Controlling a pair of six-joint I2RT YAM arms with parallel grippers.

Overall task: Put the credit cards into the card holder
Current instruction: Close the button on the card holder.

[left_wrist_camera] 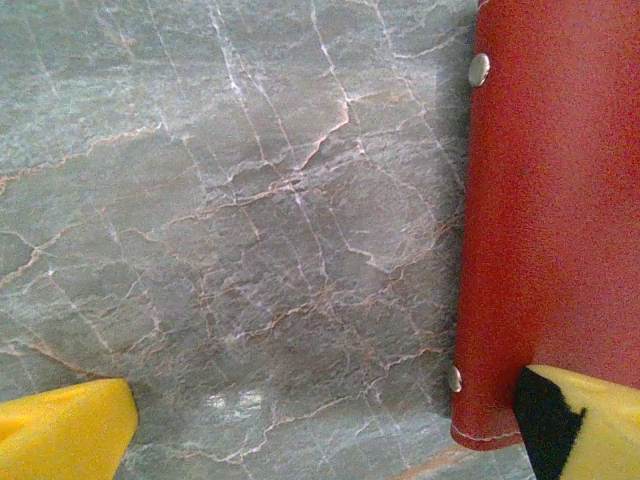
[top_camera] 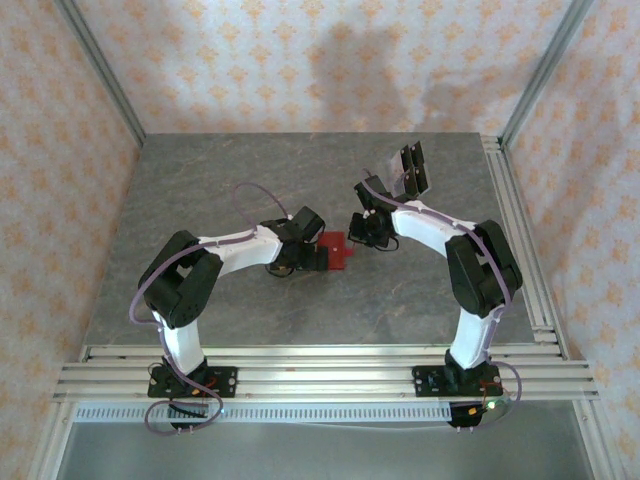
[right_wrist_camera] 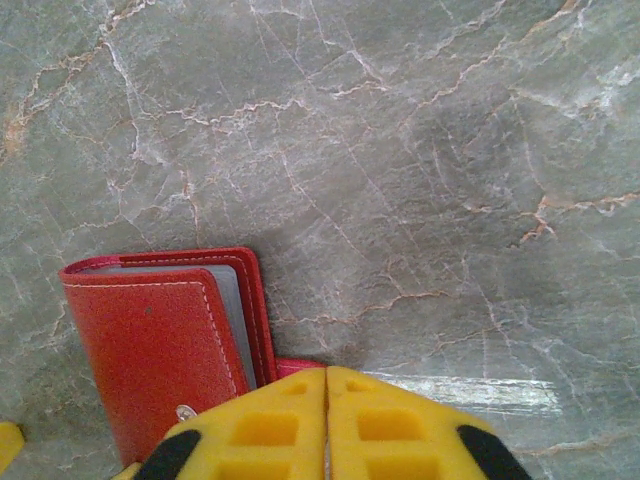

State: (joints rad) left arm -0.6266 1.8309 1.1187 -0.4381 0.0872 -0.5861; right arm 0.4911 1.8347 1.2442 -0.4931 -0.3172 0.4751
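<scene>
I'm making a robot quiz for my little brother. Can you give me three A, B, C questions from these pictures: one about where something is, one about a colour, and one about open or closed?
1. Where is the card holder?
A. far left corner of the table
B. mid-table, between the left gripper and the right gripper
C. on the rails by the arm bases

2. What colour is its outside?
A. blue
B. red
C. green

3. How is the left gripper?
A. open wide
B. shut tight
C. holding a spoon

Answers:
1 B: the top view shows it between the two.
2 B: both wrist views show red.
3 A: its yellow fingers sit far apart.
</scene>
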